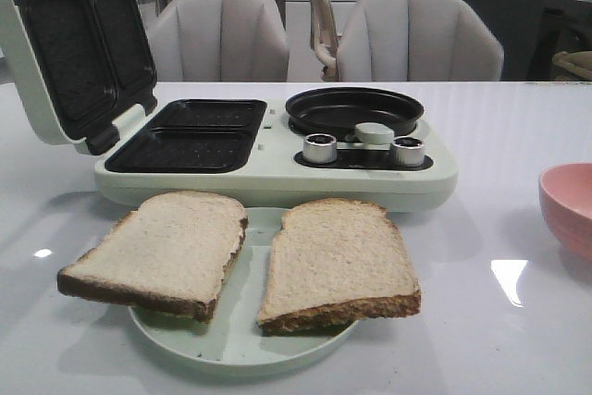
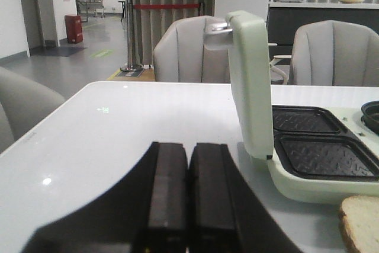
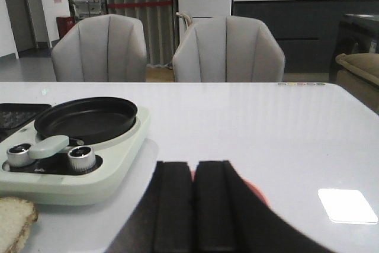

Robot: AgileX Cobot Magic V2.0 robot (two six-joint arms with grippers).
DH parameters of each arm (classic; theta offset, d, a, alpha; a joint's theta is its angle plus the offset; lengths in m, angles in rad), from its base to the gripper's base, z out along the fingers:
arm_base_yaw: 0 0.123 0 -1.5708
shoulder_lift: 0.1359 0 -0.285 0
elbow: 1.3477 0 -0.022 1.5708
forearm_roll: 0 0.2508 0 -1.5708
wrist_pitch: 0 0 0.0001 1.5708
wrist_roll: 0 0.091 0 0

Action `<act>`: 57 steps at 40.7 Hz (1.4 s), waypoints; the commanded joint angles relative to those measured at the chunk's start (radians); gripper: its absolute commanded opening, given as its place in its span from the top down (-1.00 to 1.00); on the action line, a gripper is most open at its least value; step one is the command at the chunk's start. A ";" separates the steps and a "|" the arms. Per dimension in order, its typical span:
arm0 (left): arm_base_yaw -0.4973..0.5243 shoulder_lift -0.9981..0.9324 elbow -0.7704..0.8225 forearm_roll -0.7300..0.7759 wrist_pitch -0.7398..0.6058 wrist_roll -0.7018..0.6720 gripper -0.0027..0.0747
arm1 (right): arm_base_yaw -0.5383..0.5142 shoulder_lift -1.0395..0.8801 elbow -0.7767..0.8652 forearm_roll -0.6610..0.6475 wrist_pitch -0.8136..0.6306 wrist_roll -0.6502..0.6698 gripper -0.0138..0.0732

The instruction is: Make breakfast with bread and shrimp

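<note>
Black pads of the left gripper (image 2: 188, 197) press together, clenched on nothing, above bare bench (image 2: 118, 128); the right gripper (image 3: 193, 205) is likewise closed and empty, with a bit of the pink bowl (image 1: 569, 205) showing behind it. In the front view's lower centre, two bread slices (image 1: 245, 261) lie side by side on a pale green plate (image 1: 236, 344). Behind them stands the breakfast maker (image 1: 277, 150), lid (image 1: 74, 43) raised at upper left, pan (image 1: 354, 110) right. No shrimp can be made out.
</note>
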 commanded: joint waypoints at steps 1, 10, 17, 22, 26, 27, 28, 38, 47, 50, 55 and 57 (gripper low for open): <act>-0.002 -0.019 -0.011 -0.001 -0.156 -0.003 0.67 | -0.004 -0.021 -0.057 0.007 -0.110 -0.002 0.60; -0.002 -0.017 -0.203 0.011 -0.169 -0.003 0.67 | -0.004 -0.018 -0.280 0.007 -0.027 -0.002 0.60; -0.002 0.034 -0.448 0.066 0.026 -0.001 0.67 | -0.004 0.058 -0.494 0.007 0.147 -0.002 0.60; -0.002 0.125 -0.622 0.081 0.250 -0.001 0.67 | -0.004 0.172 -0.632 0.007 0.302 -0.002 0.60; -0.002 0.199 -0.702 0.075 0.386 -0.001 0.67 | -0.004 0.255 -0.693 0.007 0.412 -0.002 0.60; -0.002 0.217 -0.714 0.075 0.405 -0.001 0.67 | -0.004 0.272 -0.698 0.007 0.431 -0.002 0.60; -0.002 0.234 -0.718 0.075 0.426 -0.001 0.67 | -0.004 0.293 -0.698 0.007 0.440 -0.002 0.60; -0.002 0.341 -0.701 0.072 0.609 -0.001 0.67 | -0.004 0.462 -0.681 0.007 0.582 -0.002 0.60; -0.002 0.400 -0.629 0.064 0.618 -0.001 0.67 | -0.004 0.584 -0.681 0.005 0.670 -0.002 0.60; -0.002 0.411 -0.611 0.063 0.618 -0.001 0.66 | -0.004 0.609 -0.681 0.005 0.674 -0.002 0.58; -0.002 0.430 -0.601 0.051 0.618 -0.001 0.26 | -0.004 0.645 -0.681 0.005 0.676 -0.002 0.13; -0.002 0.435 -0.601 0.046 0.614 -0.001 -0.05 | -0.004 0.656 -0.681 0.005 0.675 -0.002 -0.13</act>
